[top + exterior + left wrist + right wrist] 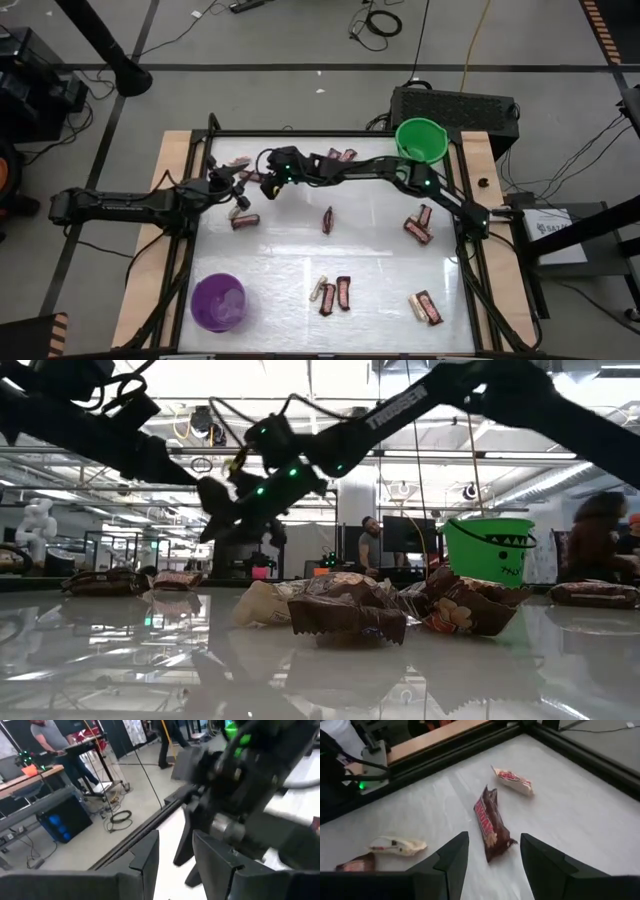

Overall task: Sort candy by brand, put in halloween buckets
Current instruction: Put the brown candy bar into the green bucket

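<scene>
I find both arms gathered at the far-left part of the table. The right gripper (490, 851) stands with its fingers apart and nothing between them. Just ahead of those fingers, lined up with the gap, lies a dark brown-wrapped bar (491, 822) flat on the white table (380, 250). Beyond it is a pale cream-wrapped bar (513, 780), and off to one side a second cream bar (397, 845) with a dark one (356, 863) beside it.

The left gripper (175, 857) also shows a gap between its fingers, with no candy in it. Directly in front of it is the body of the other arm, close enough that I would watch for contact between the two.

Progress, as I judge it: little is done. The green bucket (421, 139) stands at the far right corner, well away from both grippers; I see nothing inside it from above. The purple bucket (219, 302) sits at the near left corner, also well apart from the grippers, and I cannot tell what it holds.

Most of the candy is on the table:
- a pair of bars (335, 293) near the front centre;
- another pair (427, 306) front right;
- a small cluster (418, 224) on the right side;
- one dark bar (328, 220) mid-table;
- bars near the far edge (341, 155).

Neither gripper is carrying anything, so I take the right arm to be lining up on the brown bar.
</scene>
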Controlling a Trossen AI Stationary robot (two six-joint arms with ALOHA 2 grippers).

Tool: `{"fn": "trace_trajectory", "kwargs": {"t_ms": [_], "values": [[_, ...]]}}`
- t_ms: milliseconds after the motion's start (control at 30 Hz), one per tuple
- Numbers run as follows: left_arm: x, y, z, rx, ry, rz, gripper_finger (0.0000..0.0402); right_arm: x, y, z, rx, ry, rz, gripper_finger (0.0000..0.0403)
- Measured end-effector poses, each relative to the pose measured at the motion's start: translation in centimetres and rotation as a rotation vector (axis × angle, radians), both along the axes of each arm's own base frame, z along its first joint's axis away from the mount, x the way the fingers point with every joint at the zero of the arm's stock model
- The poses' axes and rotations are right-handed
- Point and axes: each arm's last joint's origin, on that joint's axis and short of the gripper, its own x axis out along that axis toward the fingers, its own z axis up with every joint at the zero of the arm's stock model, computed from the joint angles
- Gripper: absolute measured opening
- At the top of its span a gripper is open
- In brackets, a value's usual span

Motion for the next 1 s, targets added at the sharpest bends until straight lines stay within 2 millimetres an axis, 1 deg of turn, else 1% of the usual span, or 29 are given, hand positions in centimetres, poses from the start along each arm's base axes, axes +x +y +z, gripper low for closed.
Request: {"fn": "trace_trajectory", "kwargs": {"t_ms": [167, 300, 467, 867, 1000], "values": [[-0.2, 0.0, 0.0, -0.002, 0.008, -0.004, 0.0128, 1.5, -0.3, -2.2, 0.039, 0.005, 0.006, 0.0171], [-0.2, 0.0, 0.0, -0.001, 0.01, -0.005, 0.0128, 1.9, -0.7, -3.7, 0.061, 0.014, -0.006, 0.0171], [-0.1, 0.0, -0.1, 0.001, 0.013, -0.006, 0.0128, 1.9, -1.1, -4.1, 0.061, 0.015, -0.012, 0.0171], [-0.1, 0.0, 0.0, 0.004, 0.004, -0.006, 0.0128, 2.0, -1.1, -4.0, 0.034, 0.007, -0.028, 0.0171], [-0.1, 0.0, 0.2, 0.017, -0.004, -0.008, 0.0128, 2.0, -0.9, -4.2, 0.03, 0.029, 0.013, 0.0165]]}}
